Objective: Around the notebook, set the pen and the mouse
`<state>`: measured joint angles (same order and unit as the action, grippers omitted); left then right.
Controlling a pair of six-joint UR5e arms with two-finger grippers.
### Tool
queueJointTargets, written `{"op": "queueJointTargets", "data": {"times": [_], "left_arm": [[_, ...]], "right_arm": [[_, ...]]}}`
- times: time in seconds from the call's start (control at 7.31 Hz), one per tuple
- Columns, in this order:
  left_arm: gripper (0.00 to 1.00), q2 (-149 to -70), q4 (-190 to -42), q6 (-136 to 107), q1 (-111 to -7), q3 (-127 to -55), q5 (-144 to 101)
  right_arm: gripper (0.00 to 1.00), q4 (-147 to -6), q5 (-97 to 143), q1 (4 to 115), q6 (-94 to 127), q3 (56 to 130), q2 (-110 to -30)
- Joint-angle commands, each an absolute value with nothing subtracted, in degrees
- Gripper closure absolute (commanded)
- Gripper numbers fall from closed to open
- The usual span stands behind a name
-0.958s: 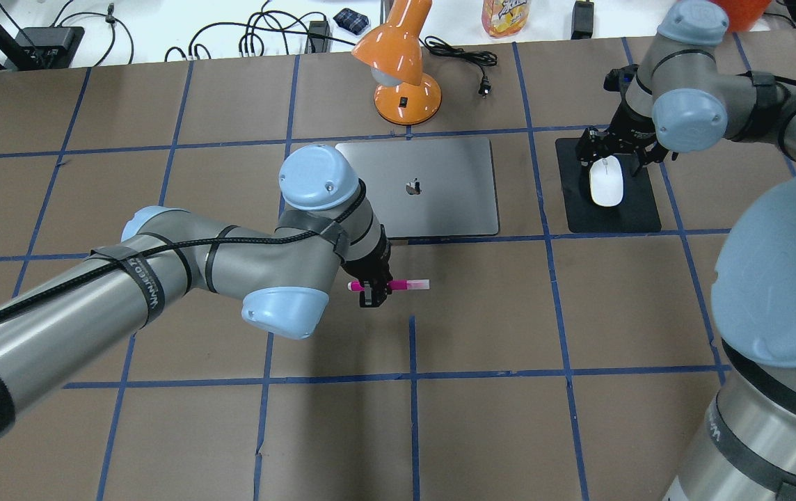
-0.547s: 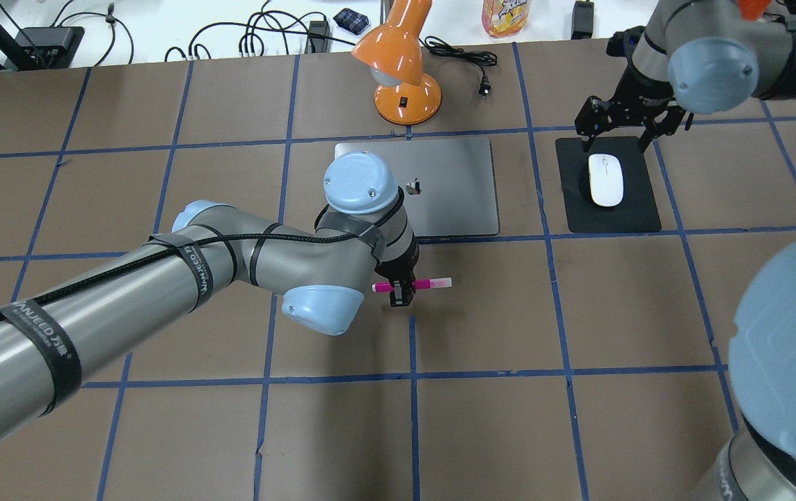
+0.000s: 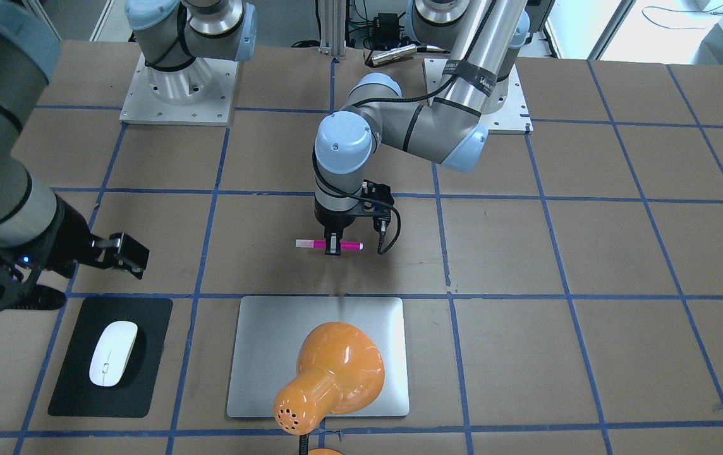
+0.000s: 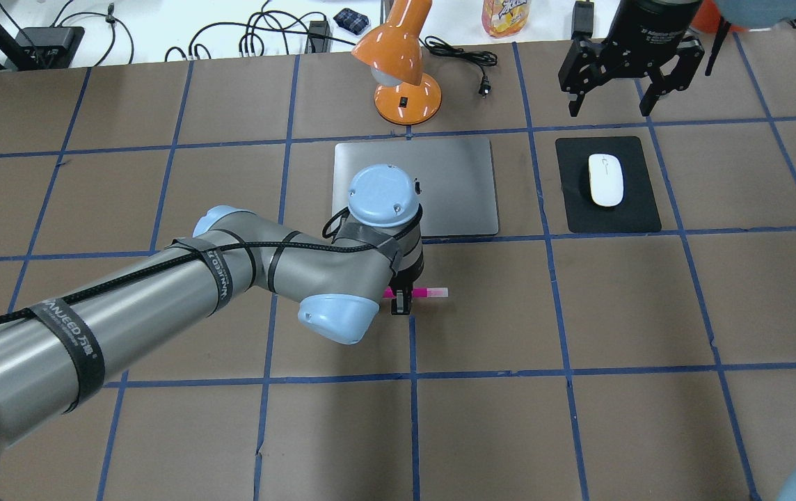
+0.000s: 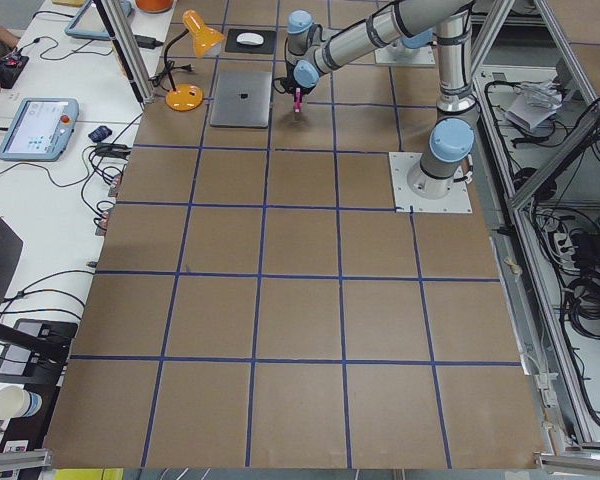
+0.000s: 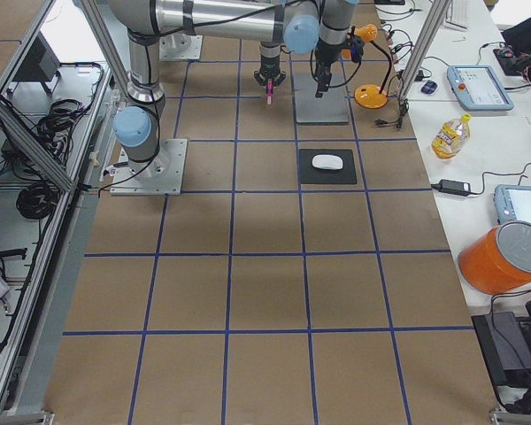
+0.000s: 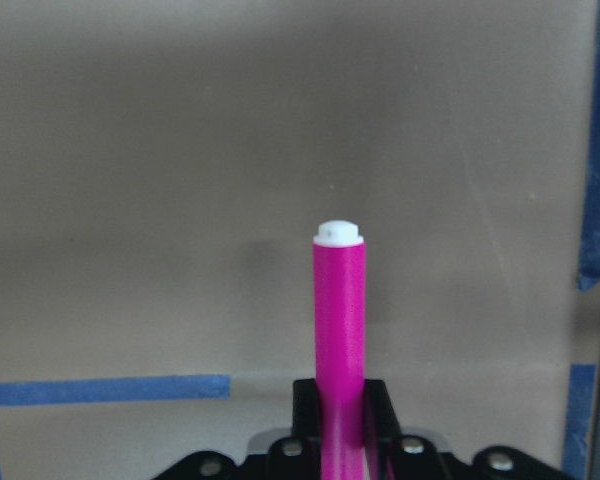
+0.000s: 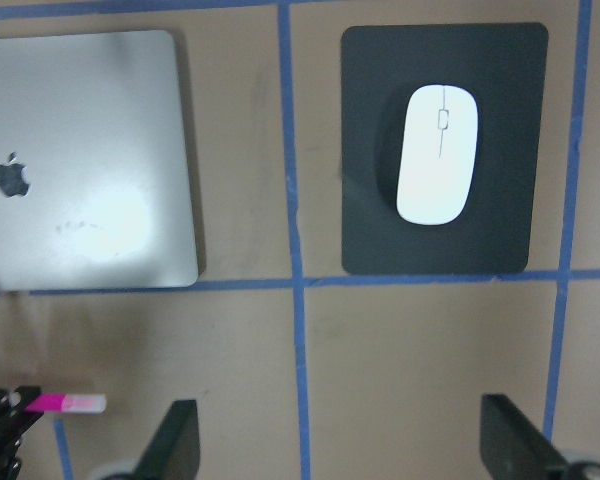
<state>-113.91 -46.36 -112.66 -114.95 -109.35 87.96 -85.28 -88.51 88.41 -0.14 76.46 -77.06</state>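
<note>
Notebook (image 4: 454,174) lies flat mid-table. Black mat (image 4: 638,209) sits apart on its right side. Right gripper (image 4: 610,106) hangs over the mat's far edge, jaws spread wide. Mouse (image 4: 606,180) rests on the mat. Left gripper (image 4: 401,300) pinches the pen (image 4: 433,292) crosswise, near the notebook's front edge.

Bright, even overhead light in all views. White glare patch on notebook (image 8: 85,160) in right wrist view (lid finish washed out there). Specular highlights on orange lamp (image 3: 336,363). Soft shadows under arms on surface (image 4: 579,313). Left wrist view soft, pen (image 7: 339,320) fuzzy-edged. Right claw (image 8: 345,455) out of focus at frame bottom.
</note>
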Motion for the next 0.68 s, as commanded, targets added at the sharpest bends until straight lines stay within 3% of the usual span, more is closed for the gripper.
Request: {"op": "queueJointTargets", "data": {"times": [0.0,0.14,0.55], "left_arm": [[0.36,-114.34,-47.37,-112.15,-115.05,-109.77,88.50],[0.02,-113.21,-47.46,-111.54,-115.22,-110.12,88.59],[0.00,-108.57,-47.19,-102.46,-113.66,-109.43,86.23]], "right_arm": [[0.00,-81.48,-87.98,90.97,1.41,77.77,-83.56],[0.00,-80.78,-88.76,90.79,0.71,79.35,-85.15],[0.00,-87.51,-89.20,90.53,0.53,84.03,-87.54]]}}
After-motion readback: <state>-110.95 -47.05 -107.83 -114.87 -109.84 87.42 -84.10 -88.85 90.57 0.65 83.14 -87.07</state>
